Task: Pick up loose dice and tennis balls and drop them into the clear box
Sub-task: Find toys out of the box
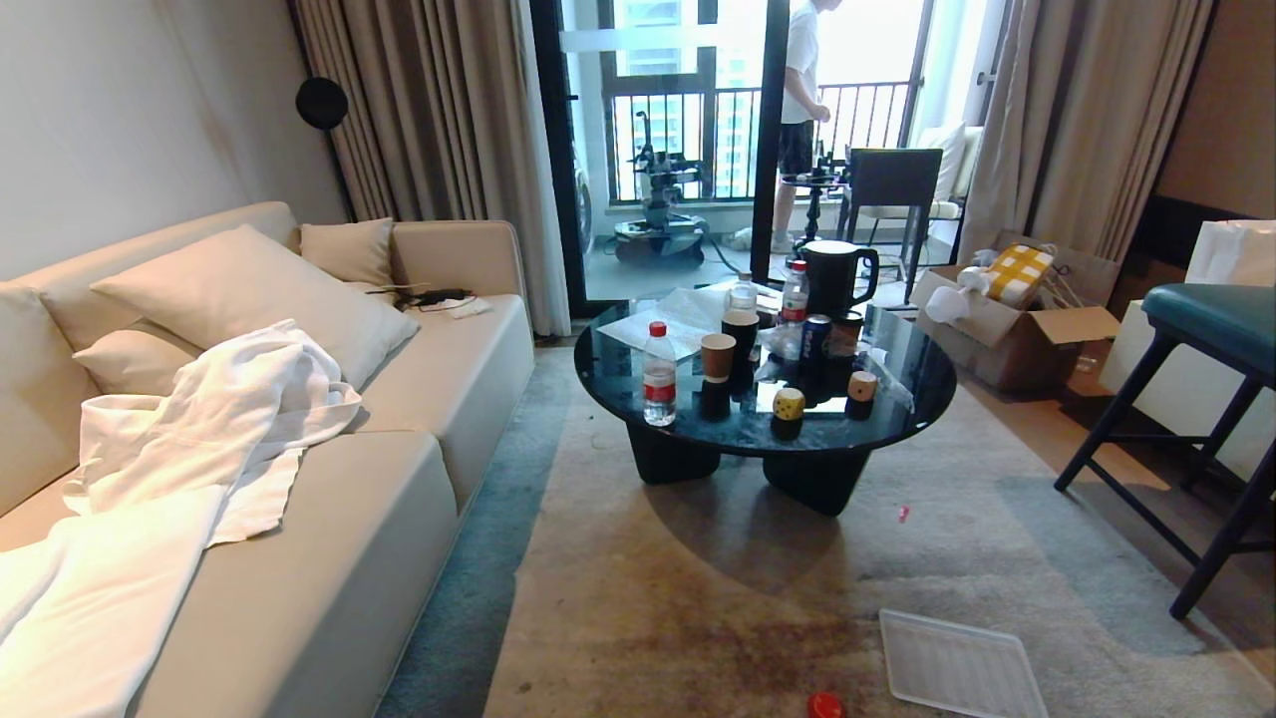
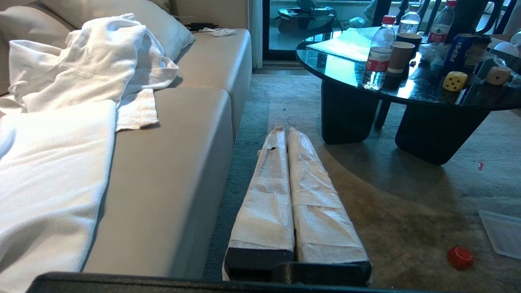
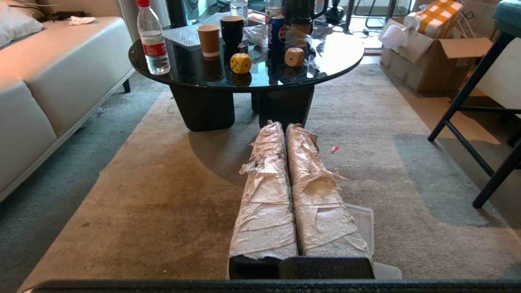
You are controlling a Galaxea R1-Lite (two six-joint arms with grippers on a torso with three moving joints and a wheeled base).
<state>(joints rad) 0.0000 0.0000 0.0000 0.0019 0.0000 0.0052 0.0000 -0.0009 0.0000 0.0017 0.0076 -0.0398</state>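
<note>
Red die [image 1: 824,706] is lying on the rug nearest the robot, beside a ribbed lid [image 1: 959,663]. Yellow die [image 1: 789,404] and tan die [image 1: 862,386] are sitting near the round table's [image 1: 638,404] front edge. Left gripper [image 2: 285,132] and right gripper [image 3: 281,127] are hanging closed, empty. Only a corner of the clear box is showing; locating it first seems wise.

Both the left gripper [image 2: 284,129] and the right gripper [image 3: 283,124] have two long fingers wrapped in crinkly white tape, on black bases.
</note>
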